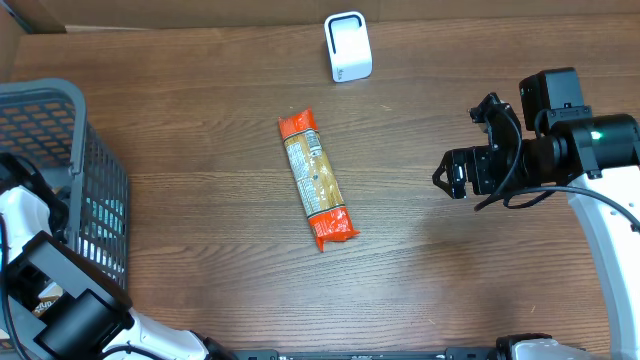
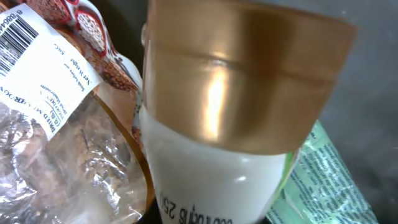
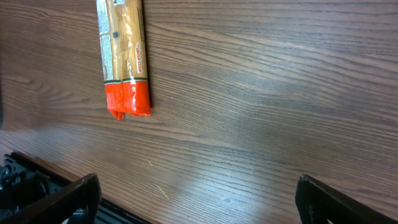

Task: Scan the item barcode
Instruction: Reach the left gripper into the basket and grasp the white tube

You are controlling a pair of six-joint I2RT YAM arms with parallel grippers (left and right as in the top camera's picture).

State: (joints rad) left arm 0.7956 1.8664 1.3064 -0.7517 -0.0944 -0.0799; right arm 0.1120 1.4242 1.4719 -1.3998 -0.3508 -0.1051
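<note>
A long orange-ended pasta packet point(image 1: 317, 180) lies in the middle of the wooden table and also shows in the right wrist view point(image 3: 123, 56). The white scanner point(image 1: 348, 47) stands at the back. My right gripper point(image 1: 455, 172) hovers open to the right of the packet, nothing between its fingers point(image 3: 198, 199). My left arm point(image 1: 28, 225) reaches into the grey basket point(image 1: 60, 110). Its camera is filled by a white bottle point(image 2: 211, 180) with a gold cap. The left fingers are hidden behind the bottle, shut; I cannot see what, if anything, they hold. A barcode label point(image 2: 22, 31) sits on a clear bag.
Inside the basket a clear crinkled bag point(image 2: 62, 155) lies left of the bottle and a green printed packet point(image 2: 323, 180) lies right of it. The basket stands at the table's left edge. Bare wood lies between the packet and the right gripper.
</note>
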